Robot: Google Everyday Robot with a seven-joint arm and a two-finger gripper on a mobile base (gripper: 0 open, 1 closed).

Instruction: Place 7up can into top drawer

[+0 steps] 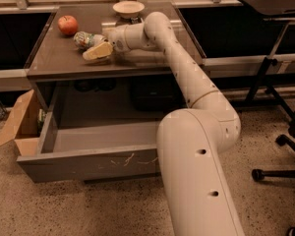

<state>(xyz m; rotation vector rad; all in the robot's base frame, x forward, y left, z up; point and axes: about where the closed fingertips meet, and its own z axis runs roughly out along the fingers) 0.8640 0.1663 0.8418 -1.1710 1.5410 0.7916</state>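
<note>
The 7up can, silvery with a green label, lies on its side on the dark tabletop, right of a red apple. My gripper is at the can's right side, low over the tabletop, touching or almost touching it. The arm reaches in from the lower right. The top drawer stands pulled out below the table, its grey front panel marked by white scratches. Its inside shows dark objects at the back.
A pale bowl sits at the back of the tabletop. A brown cardboard box stands on the floor left of the drawer. A black stand and a chair base are at the right.
</note>
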